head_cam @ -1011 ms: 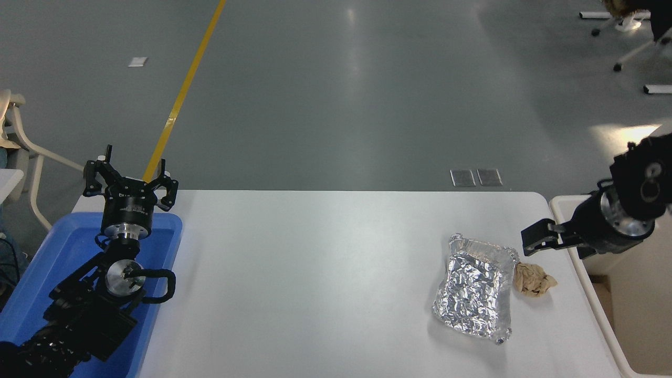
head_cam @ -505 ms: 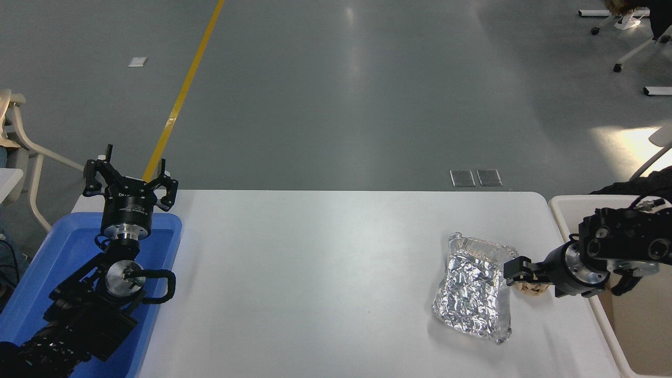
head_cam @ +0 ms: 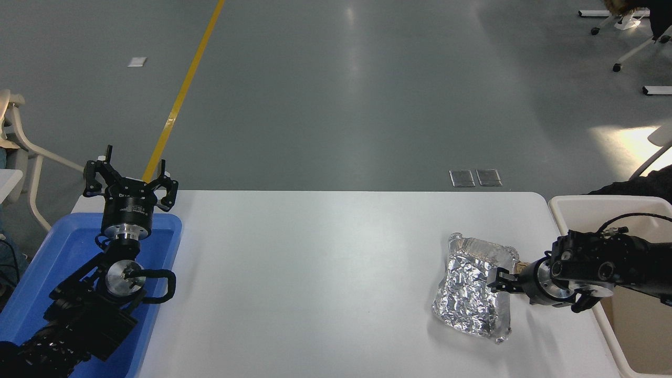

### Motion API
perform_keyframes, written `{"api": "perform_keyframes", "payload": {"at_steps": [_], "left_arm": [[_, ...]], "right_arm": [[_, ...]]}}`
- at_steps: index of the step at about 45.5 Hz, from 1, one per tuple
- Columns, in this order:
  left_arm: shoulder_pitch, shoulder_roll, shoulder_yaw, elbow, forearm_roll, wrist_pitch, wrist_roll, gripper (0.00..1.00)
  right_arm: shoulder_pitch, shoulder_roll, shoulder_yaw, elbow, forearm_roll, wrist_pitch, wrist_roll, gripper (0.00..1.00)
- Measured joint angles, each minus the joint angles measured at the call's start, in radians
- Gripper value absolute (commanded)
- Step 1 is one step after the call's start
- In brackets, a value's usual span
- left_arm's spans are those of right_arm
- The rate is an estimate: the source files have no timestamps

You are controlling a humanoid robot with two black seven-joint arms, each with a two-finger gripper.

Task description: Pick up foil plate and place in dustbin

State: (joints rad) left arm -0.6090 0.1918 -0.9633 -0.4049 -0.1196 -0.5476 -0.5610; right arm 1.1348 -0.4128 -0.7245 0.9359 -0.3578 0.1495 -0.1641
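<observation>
The foil plate [head_cam: 472,294] is crinkled aluminium foil — bright, mirror-like, broken into small glinting facets. The table [head_cam: 315,273] is smooth white, faintly sheened. The dustbin [head_cam: 583,207] looks like cream plastic, smooth and matt. The blue tray [head_cam: 157,273] is glossy plastic. The right gripper [head_cam: 499,281] is matt black with a polished metal wrist ring — as on the left gripper [head_cam: 128,181].

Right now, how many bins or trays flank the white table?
2. A blue plastic tray sits at the table's left end under the parked left gripper; the cream dustbin stands at the right end, partly cut off by the frame and the right arm.
</observation>
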Motion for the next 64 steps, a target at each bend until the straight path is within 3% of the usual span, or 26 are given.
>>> {"api": "perform_keyframes", "payload": {"at_steps": [2, 4, 5, 29, 47, 64], "left_arm": [[0.000, 0.000, 0.000, 0.000, 0.000, 0.000, 0.000, 0.99], [0.000, 0.000, 0.000, 0.000, 0.000, 0.000, 0.000, 0.99], [0.000, 0.000, 0.000, 0.000, 0.000, 0.000, 0.000, 0.99], [0.000, 0.000, 0.000, 0.000, 0.001, 0.000, 0.000, 0.99], [0.000, 0.001, 0.001, 0.000, 0.001, 0.000, 0.001, 0.99], [0.000, 0.001, 0.000, 0.000, 0.000, 0.000, 0.001, 0.99]], "right_arm": [[-0.004, 0.003, 0.002, -0.005, 0.002, -0.004, 0.000, 0.25], [-0.007, 0.006, 0.003, -0.009, 0.004, -0.007, 0.000, 0.04], [-0.008, 0.007, 0.003, -0.011, 0.006, -0.009, 0.000, 0.00], [0.058, 0.000, -0.026, 0.042, 0.024, -0.007, 0.000, 0.00], [0.492, -0.155, -0.233, 0.385, 0.047, 0.023, 0.001, 0.00], [1.079, -0.267, -0.396, 0.568, 0.050, 0.307, 0.004, 0.00]]}}
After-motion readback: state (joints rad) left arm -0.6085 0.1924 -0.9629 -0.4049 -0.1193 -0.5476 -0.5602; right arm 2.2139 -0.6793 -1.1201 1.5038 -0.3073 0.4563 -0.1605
